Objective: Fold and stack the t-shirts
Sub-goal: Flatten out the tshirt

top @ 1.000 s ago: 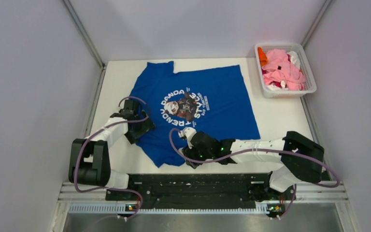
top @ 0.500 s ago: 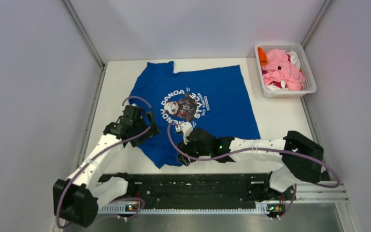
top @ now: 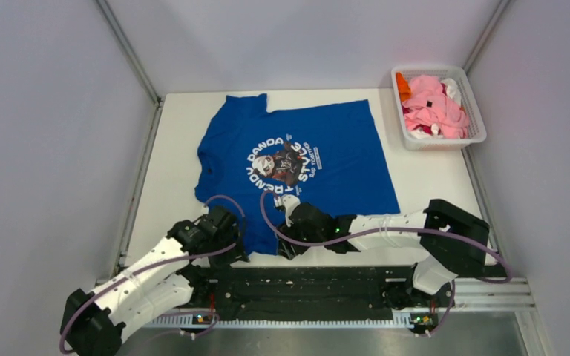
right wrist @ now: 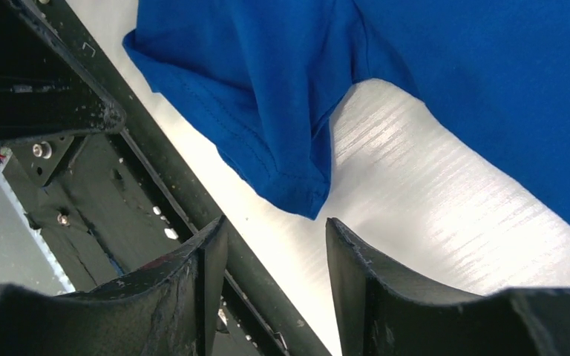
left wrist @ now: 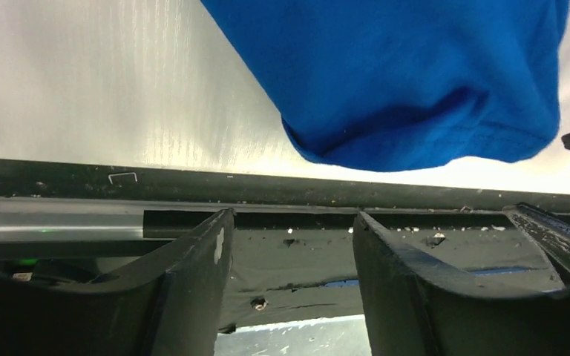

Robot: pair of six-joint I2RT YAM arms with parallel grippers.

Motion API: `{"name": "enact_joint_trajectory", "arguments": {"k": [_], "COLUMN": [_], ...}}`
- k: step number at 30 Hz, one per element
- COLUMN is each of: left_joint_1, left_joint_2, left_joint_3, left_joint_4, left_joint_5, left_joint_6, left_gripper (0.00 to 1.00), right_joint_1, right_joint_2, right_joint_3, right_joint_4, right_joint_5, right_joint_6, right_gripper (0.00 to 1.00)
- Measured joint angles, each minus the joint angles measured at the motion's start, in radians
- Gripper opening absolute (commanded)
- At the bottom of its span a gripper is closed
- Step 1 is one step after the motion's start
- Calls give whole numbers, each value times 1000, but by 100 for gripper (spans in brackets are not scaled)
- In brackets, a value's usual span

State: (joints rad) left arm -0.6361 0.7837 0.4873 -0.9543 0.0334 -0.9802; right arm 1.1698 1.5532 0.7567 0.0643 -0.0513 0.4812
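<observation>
The left end effector (top: 228, 239) has pulled back from the left side of the blue t-shirt (top: 341, 159) to the near edge of the table (top: 430, 182).

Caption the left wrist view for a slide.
Left gripper open and empty, facing a rumpled edge of the blue t-shirt on the table.

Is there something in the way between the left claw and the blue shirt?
No, nothing visible. The open left gripper faces the blue shirt, with only bare table and the black rail between.
</observation>
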Motion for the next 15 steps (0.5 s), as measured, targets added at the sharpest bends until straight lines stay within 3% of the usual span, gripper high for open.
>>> {"name": "enact_joint_trajectory", "arguments": {"k": [6,15], "left_joint_1": [-3,-3], "left_joint_2": [121,184], "left_joint_3": [-6,16], "left_joint_4": [81,135], "left_joint_5": [-26,-134], "left_joint_6": [-14,-6], "left_gripper": [39,38], "right_joint_1": [0,0], "right_joint_2": [61,79], "right_joint_3": [1,3], "right_joint_4": [24,37], "right_joint_5": [-3,8], "right_joint_6": [11,10], "right_gripper": [46,37]}}
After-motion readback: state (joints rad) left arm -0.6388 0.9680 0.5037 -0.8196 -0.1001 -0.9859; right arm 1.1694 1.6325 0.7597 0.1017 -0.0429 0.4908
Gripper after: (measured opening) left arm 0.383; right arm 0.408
